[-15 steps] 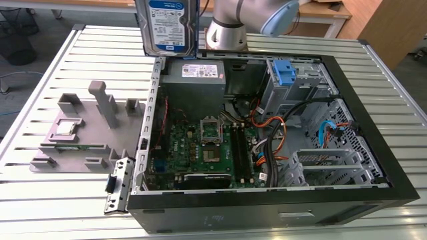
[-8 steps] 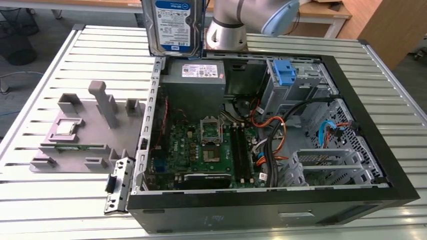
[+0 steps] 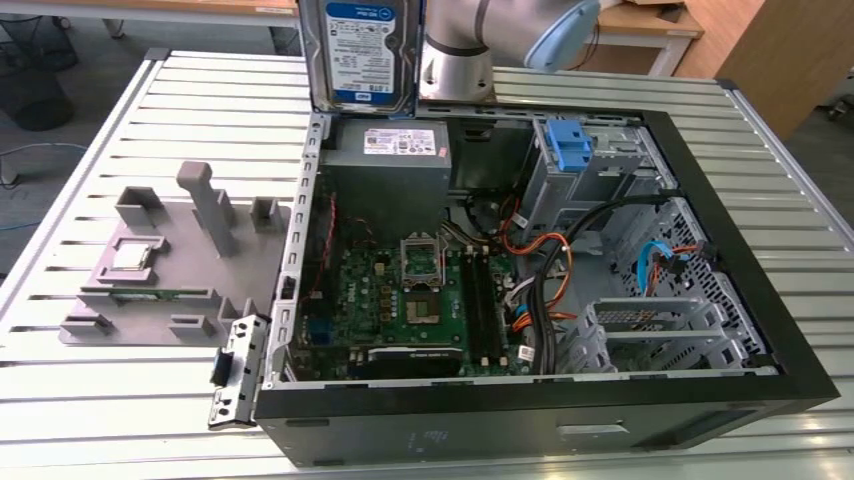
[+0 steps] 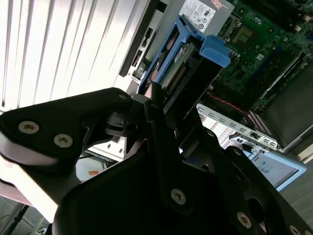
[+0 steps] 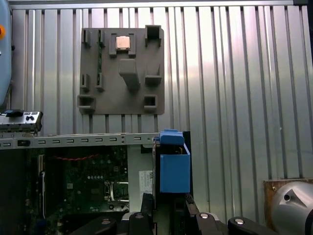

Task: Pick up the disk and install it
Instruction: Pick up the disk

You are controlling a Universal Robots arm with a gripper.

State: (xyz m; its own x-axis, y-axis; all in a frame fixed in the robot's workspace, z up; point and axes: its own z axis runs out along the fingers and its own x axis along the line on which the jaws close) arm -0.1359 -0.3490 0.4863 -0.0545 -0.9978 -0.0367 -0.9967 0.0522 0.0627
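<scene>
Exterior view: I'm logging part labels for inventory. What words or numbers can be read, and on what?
On the disk: white-and-blue label, print too small to read.
On the power supply: white label, print too small to read.
On the case front: small mark, unreadable.
Nothing can be quoted.

Robot at the workbench: its arm (image 3: 458,55) is made of smooth silver-grey tubes and rounded joints, one joint closed by a pale blue cap (image 3: 567,25). In both wrist views the gripper (image 5: 167,208) is matte black, built from flat, angular plates. Bright round-headed screws (image 4: 177,196) fasten those plates, and a white band (image 4: 24,188) edges the base. A rounded silver housing (image 5: 292,208) has small dark holes.
</scene>
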